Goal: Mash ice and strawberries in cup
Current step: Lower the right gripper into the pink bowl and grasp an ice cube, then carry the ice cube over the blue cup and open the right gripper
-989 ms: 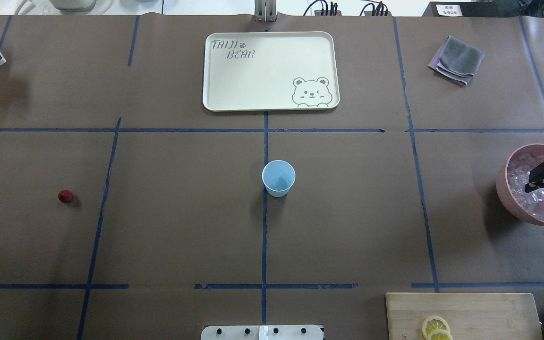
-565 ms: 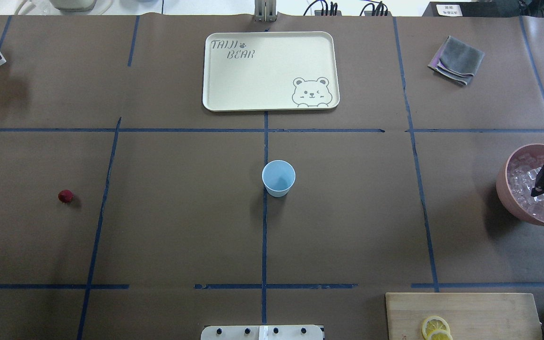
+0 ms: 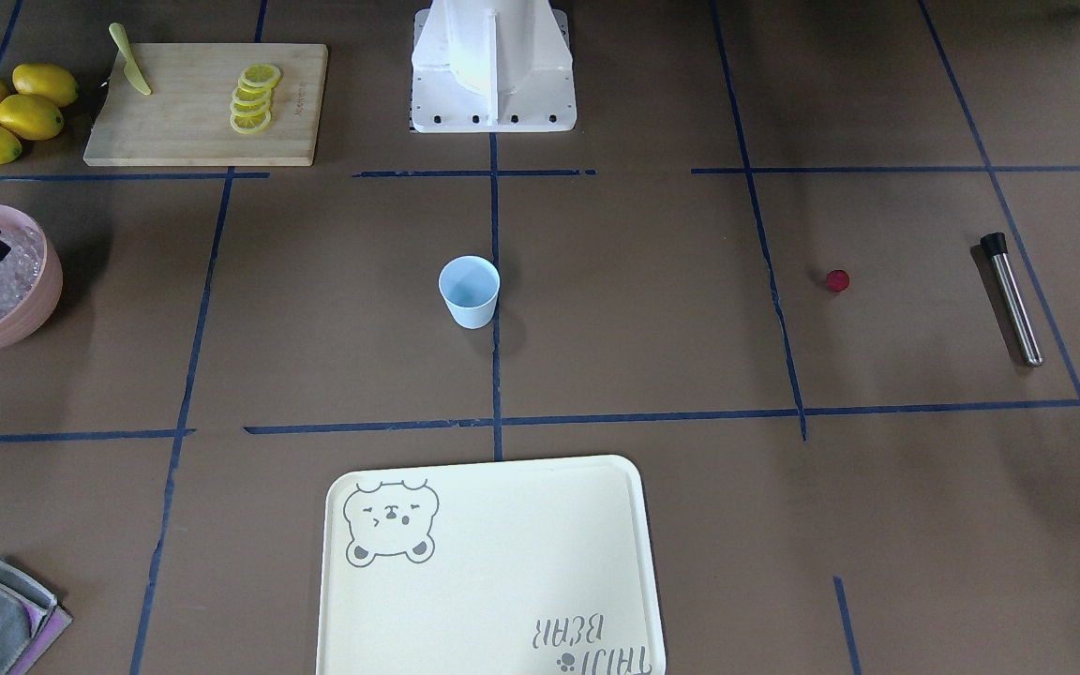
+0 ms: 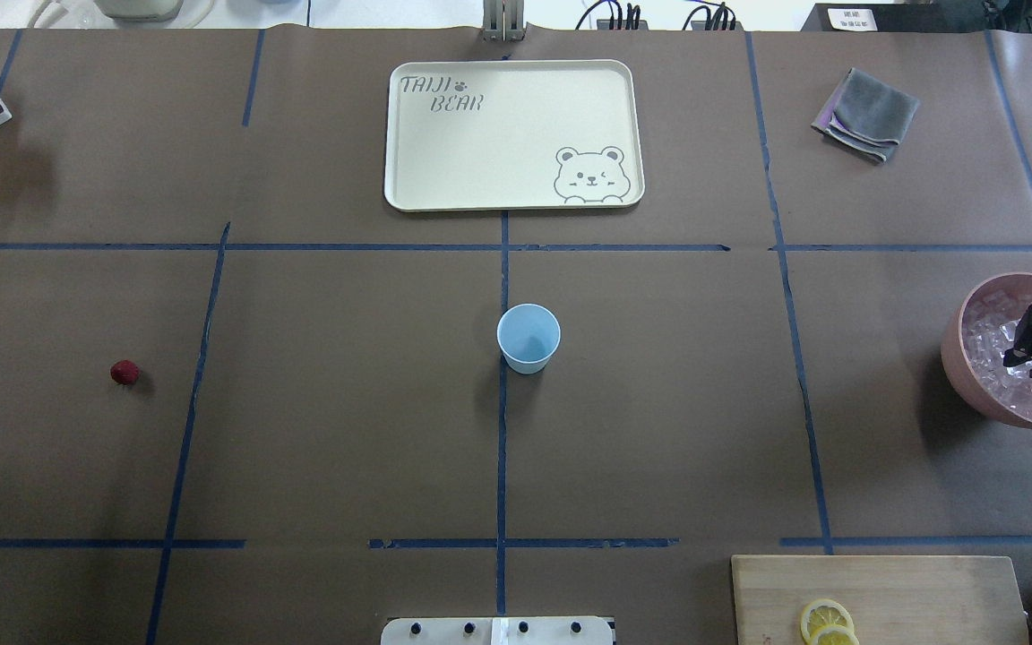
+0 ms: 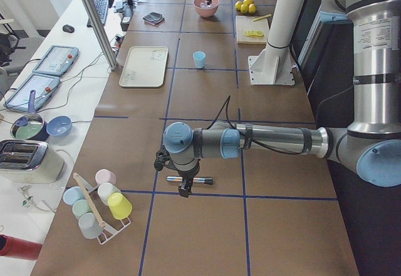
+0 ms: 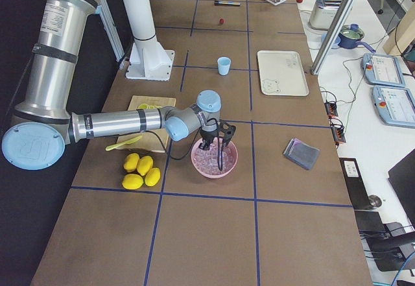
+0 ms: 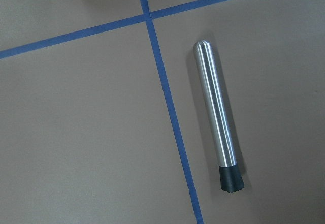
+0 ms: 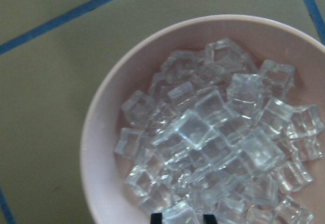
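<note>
I find the right gripper [image 4: 1024, 365] clenched on ice [image 8: 203, 132] in the pink bowl [image 4: 955, 367] at the tabletop's right edge; left gripper [image 5: 182, 193] open; cup [image 4: 528, 338] at centre; strawberry [image 4: 124, 373] near left edge.

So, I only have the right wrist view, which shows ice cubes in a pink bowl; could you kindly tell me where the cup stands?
Observer: The cup stands upright at the centre of the table, well apart from the pink bowl.
Operator: Thank you. Is the strawberry anywhere near the ice?
Observer: No, the strawberry lies alone on the table far over on the robot's left, while the pink bowl sits at the edge on its right.
</note>
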